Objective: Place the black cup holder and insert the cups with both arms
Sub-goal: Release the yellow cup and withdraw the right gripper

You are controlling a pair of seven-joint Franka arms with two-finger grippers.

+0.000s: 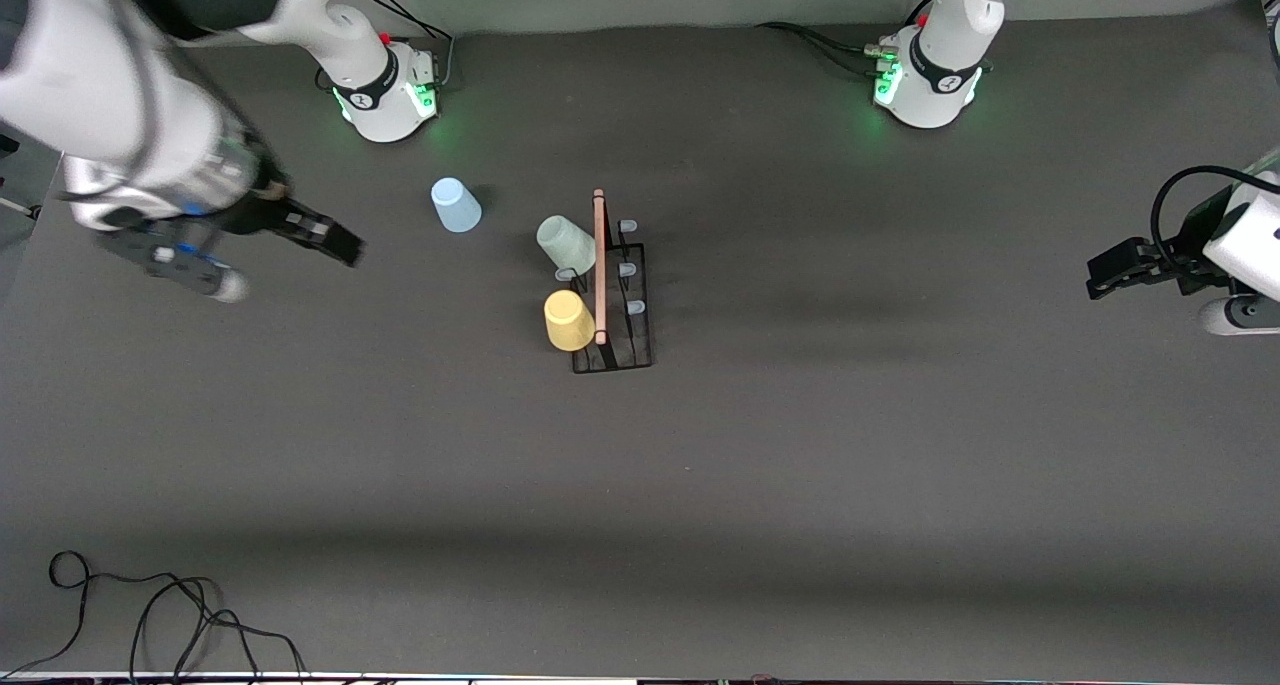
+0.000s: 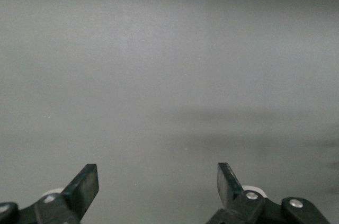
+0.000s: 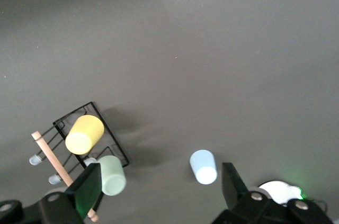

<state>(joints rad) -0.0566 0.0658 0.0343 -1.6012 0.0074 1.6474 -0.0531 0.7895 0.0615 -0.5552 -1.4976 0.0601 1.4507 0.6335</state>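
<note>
— Jaws? Both grippers' jaws stand wide apart and hold nothing.

— And your black cup holder? It sits mid-desk with the yellow cup and grey-green cup on its pegs. The light blue cup stands apart, toward the right arm's end. The right gripper hangs beside it; the left gripper waits at the desk's edge.

Dark grey table, black cup holder, light blue cup, apparently inverted, black cable
</note>
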